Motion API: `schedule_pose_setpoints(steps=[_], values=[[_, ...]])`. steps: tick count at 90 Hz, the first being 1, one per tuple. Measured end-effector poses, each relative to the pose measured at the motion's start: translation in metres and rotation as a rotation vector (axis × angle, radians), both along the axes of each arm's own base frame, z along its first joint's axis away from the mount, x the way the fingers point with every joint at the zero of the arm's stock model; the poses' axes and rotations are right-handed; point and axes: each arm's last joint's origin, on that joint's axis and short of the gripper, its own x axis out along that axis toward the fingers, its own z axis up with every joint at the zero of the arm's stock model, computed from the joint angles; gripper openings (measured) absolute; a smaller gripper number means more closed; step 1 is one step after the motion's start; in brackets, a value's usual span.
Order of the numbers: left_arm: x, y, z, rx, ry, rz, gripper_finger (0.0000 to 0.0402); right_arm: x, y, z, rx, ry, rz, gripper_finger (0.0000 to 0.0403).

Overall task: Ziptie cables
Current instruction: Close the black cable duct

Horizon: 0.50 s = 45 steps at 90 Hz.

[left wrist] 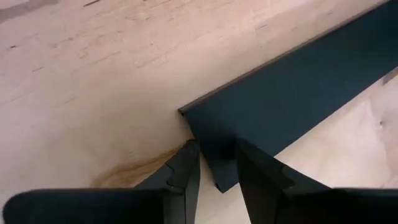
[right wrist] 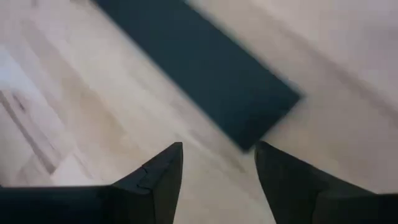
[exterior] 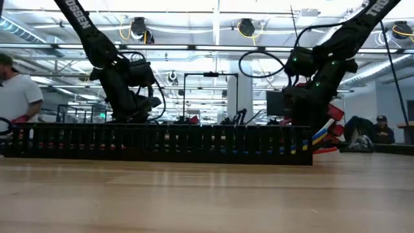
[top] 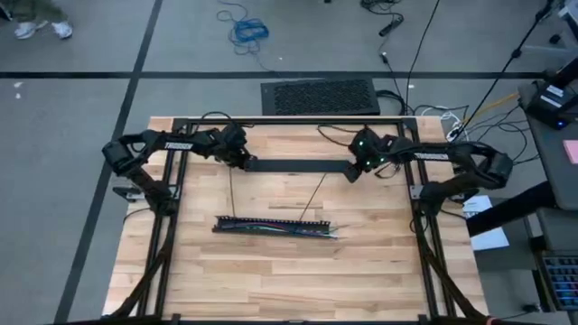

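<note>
A: Starting from the left, what does the left gripper [top: 246, 161] do?

B: It is at the far part of the wooden table [top: 271, 280], at the left end of a flat dark strip [top: 298, 165]. In the left wrist view its fingers [left wrist: 186, 171] stand on both sides of the corner of that strip [left wrist: 292, 93], with only a narrow gap between them. If they really press the strip, one cannot tell.

A: And in the middle of the table?

B: There lies the long black slotted bar [top: 271, 222], nearer than the strip and well apart from both grippers. The cables [top: 298, 232] lie inside it, behind its near wall, and their ends come out past the bar's right end. In the low view the coloured ends [exterior: 320, 137] show at the right end of the bar [exterior: 162, 144]. Two thin dark zipties [top: 230, 194] stand up from the bar, one near its left end and one [top: 313, 197] right of the middle, leaning to the right.

A: And the right side?

B: The right gripper [top: 355, 171] is at the right end of the same dark strip. In the right wrist view its fingers [right wrist: 158, 171] are wide apart and hold nothing; the end of the strip [right wrist: 249, 106] lies just in front of them.
</note>
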Motion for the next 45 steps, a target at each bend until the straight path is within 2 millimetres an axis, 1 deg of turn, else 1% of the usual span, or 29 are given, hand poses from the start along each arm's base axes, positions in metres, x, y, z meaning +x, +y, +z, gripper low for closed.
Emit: schedule_pose_setpoints(steps=[10,20,31,45], values=[[0.000,0.000,0.000,0.000,-0.001,0.000,0.0100,-0.003,-0.005,0.000,-0.005,-0.002,-0.014,0.0192],[0.000,0.000,0.000,0.000,-0.001,-0.001,0.0100,-0.001,-0.009,-0.011,0.016,0.029,-0.019,0.0192],[0.001,-0.001,0.000,0.005,-0.003,-0.010,0.0100,0.006,-0.013,-0.024,0.023,0.033,-0.016,0.0192],[0.003,-0.004,0.000,0.017,-0.004,-0.034,0.0100,0.012,-0.017,-0.032,0.052,-0.004,-0.025,0.0192]])
